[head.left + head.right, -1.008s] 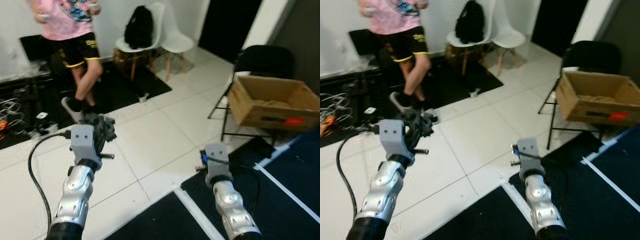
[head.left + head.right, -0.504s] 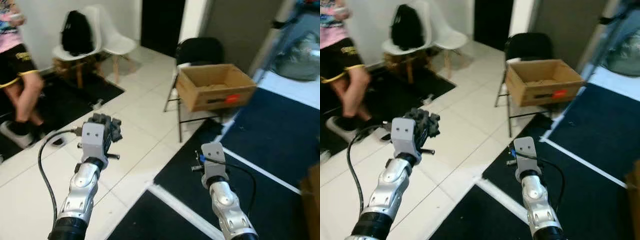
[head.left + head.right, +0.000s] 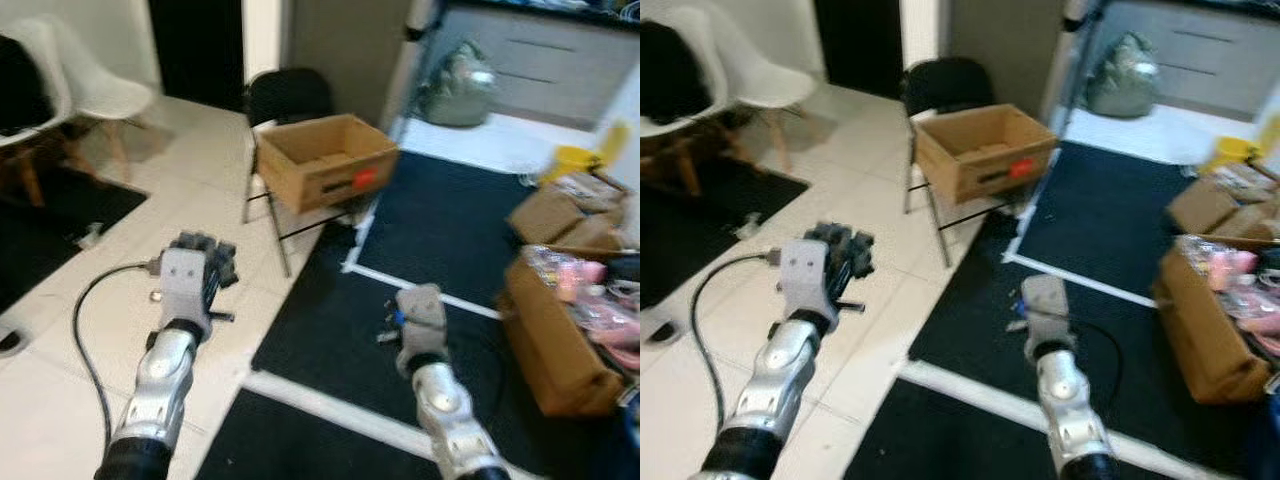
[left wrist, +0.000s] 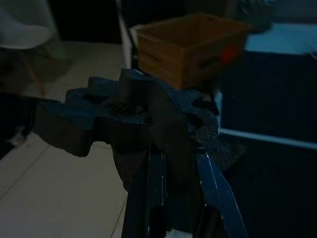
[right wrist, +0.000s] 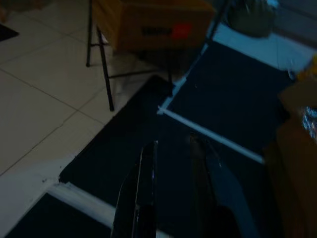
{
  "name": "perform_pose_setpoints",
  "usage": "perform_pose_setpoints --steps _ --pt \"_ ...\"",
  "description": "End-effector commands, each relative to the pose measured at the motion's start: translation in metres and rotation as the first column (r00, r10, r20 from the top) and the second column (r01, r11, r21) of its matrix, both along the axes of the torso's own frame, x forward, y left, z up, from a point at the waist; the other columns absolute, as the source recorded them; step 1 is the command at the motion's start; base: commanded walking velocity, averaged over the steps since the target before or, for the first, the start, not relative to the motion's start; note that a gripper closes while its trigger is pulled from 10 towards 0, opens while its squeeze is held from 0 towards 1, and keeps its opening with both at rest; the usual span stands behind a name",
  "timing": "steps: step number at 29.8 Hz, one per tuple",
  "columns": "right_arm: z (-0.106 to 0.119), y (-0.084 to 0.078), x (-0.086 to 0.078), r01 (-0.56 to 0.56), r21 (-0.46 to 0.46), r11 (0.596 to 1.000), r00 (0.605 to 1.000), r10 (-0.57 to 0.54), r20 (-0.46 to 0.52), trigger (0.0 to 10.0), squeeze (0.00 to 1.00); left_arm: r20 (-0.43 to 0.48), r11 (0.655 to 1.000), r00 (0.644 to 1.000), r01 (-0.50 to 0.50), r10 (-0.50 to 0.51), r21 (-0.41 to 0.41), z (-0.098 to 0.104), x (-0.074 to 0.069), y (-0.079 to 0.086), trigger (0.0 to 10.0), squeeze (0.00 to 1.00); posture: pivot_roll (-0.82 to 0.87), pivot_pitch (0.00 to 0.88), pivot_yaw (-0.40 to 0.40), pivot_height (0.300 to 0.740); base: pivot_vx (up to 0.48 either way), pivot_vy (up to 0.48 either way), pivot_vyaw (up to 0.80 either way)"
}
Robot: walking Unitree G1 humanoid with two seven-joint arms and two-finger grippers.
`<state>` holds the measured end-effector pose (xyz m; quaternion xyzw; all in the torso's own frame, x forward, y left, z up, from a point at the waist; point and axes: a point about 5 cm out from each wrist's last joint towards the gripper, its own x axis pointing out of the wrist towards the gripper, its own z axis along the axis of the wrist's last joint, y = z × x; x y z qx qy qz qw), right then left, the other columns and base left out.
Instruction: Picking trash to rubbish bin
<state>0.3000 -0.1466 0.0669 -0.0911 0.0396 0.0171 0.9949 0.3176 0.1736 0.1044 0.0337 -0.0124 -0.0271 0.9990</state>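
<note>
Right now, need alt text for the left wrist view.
Dim view along the left claw, shut on a dark, crumpled piece of trash. Beyond it, an open cardboard box sits on a black folding chair, with pale tile floor below and a dark mat alongside.

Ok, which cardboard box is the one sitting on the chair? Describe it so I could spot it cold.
Find the black folding chair on the white tiles, at the edge of the dark floor mat. The open cardboard box rests on its seat. Unlike the boxes on the floor at the robot's right, it is raised and has a red label on its side.
</note>
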Motion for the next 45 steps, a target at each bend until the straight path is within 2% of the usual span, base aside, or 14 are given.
perform_pose_setpoints --steps 1,6,19,22,25,36,45 --pt "-0.003 -0.006 -0.001 0.016 -0.002 1.000 1.000 -0.017 -0.015 10.0 0.00 0.016 1.000 1.000 0.001 -0.001 0.016 0.002 -0.001 -0.001 10.0 0.00 -0.02 0.049 -0.004 0.740 0.000 0.000 -0.80" --pt "-0.004 -0.007 -0.001 0.026 0.005 1.000 0.999 -0.026 -0.020 10.0 0.00 0.027 0.999 1.000 0.002 -0.002 -0.033 0.005 -0.001 -0.001 10.0 0.00 -0.02 0.055 -0.007 0.740 0.000 0.000 -0.80" --pt "-0.005 -0.009 -0.003 0.028 0.007 1.000 0.999 -0.028 -0.024 10.0 0.00 0.000 1.000 1.000 0.003 -0.003 -0.012 0.002 -0.002 -0.001 10.0 0.00 -0.03 0.061 -0.012 0.740 0.000 0.000 -0.80" --pt "-0.002 -0.002 0.003 -0.011 -0.013 1.000 1.000 0.011 -0.024 10.0 0.00 0.002 0.999 1.000 -0.004 0.004 -0.033 0.004 0.002 -0.001 10.0 0.00 -0.02 0.067 -0.011 0.740 0.165 0.000 0.00" --pt "-0.003 -0.002 0.006 -0.014 -0.042 0.999 0.999 0.012 -0.036 10.0 0.00 0.003 0.999 1.000 -0.015 0.016 -0.029 0.006 0.004 -0.001 10.0 0.00 -0.03 0.063 -0.006 0.740 0.268 0.000 0.00" --pt "-0.005 0.002 0.002 -0.037 -0.037 0.999 0.998 0.035 -0.045 10.0 0.00 -0.005 0.999 1.000 -0.015 0.015 -0.045 0.007 0.004 -0.001 10.0 0.00 -0.01 0.077 -0.008 0.740 0.304 0.000 0.00" --pt "-0.005 0.005 0.003 -0.032 -0.023 0.999 0.999 0.031 -0.035 10.0 0.00 -0.018 0.999 1.000 -0.015 0.015 -0.029 0.005 0.003 0.003 10.0 0.00 -0.01 0.086 0.008 0.740 0.341 0.000 0.00"
